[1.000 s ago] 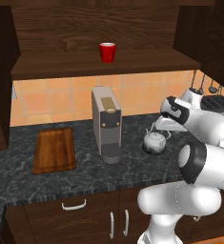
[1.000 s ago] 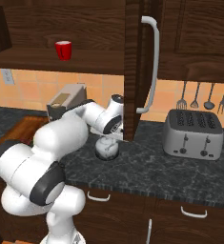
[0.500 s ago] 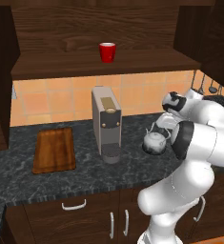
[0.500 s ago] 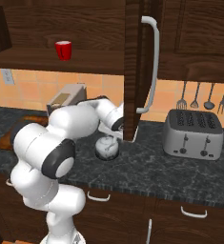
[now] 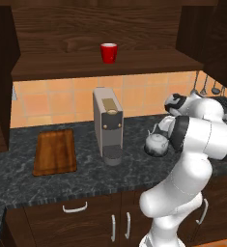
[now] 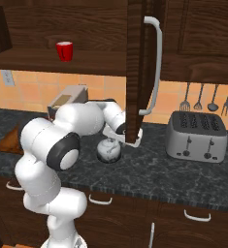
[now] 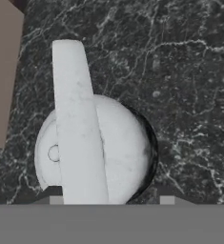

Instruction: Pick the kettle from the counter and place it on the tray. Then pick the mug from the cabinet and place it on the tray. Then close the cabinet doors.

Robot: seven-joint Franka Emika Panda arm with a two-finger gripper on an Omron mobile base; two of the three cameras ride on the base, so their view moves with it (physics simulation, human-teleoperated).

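Hand view: unlabelled kettle (image 7: 118,152) directly below gripper (image 7: 108,200), grip state indiscernible.

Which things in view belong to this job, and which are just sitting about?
Job: kettle on the counter; tray; mug in the cabinet; open cabinet door.
Just sitting about: coffee machine; toaster; hanging utensils.

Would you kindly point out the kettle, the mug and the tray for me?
kettle (image 5: 155,144): left base view, on its rounded body.
mug (image 5: 108,52): left base view, on its red side.
tray (image 5: 55,151): left base view, on its flat wooden middle.
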